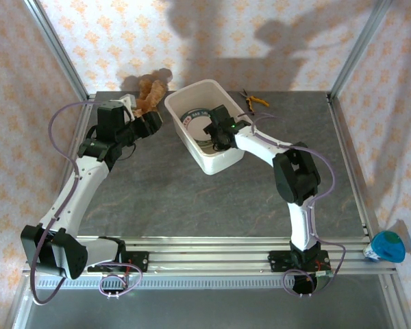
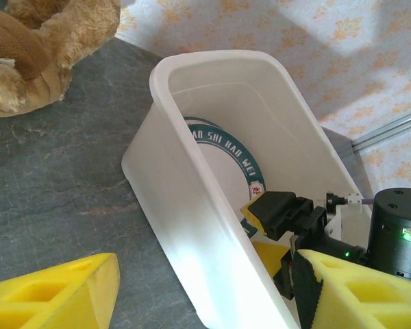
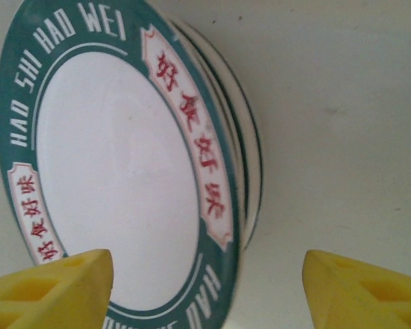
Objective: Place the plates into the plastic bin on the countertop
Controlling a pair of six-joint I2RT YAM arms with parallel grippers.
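Grey worktop point(image 1: 157, 185) carrying the bin point(image 1: 216, 163), plates point(image 3: 116, 171) stacked inside; right end effector point(image 3: 205, 288) spread wide and empty just over the stack, left end effector point(image 1: 153, 121) wide and empty beside the bin; release step seemingly done, next calling for a straight lift clear of the wall.
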